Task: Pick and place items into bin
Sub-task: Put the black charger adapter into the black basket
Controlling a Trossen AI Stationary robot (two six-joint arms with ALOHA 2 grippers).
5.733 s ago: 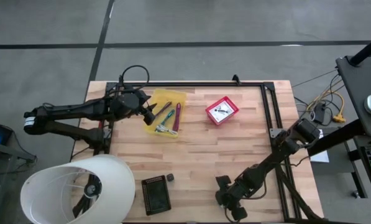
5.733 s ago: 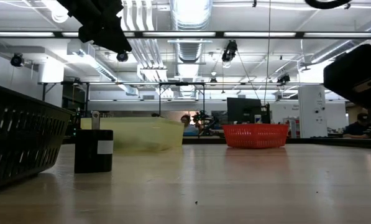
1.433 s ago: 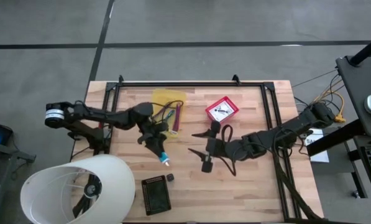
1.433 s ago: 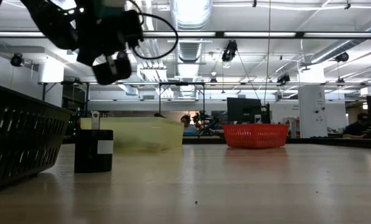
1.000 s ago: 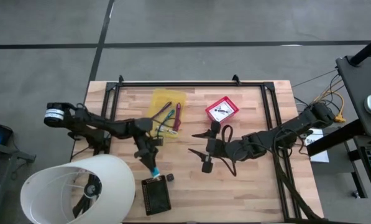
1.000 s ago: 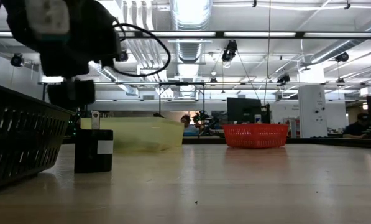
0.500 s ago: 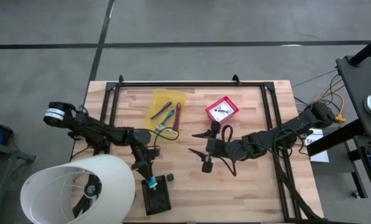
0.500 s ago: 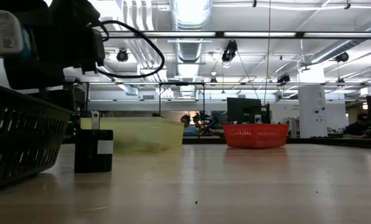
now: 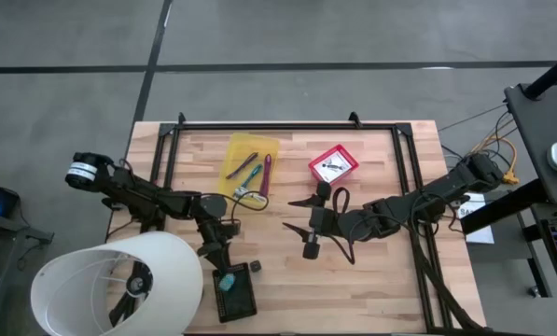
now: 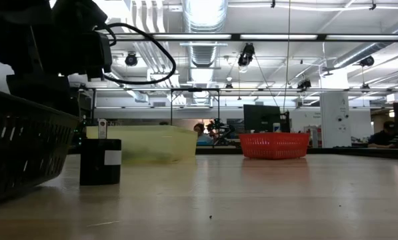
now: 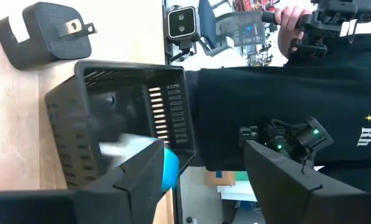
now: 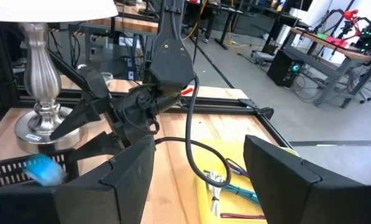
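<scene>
My left gripper hangs open just above the black slatted bin near the table's near edge. A small teal-and-white item shows blurred inside the bin, below the fingers and apart from them. The yellow tray holds magenta and teal sticks, a purple cord and a metal piece. A white packet lies in the red basket. My right gripper waits open over mid-table, touching nothing.
A black plug adapter stands on the table beside the bin's right side. A lamp with a white shade fills the near left corner. A black rail frame borders the far and right edges. Bare wood lies between bin and right gripper.
My left gripper carried the teal-and-white item out of the yellow tray toward the table's near edge, until it was over the black bin. The item has left the fingers and now sits lower, inside the bin. The right arm rose and moved out over mid-table.
</scene>
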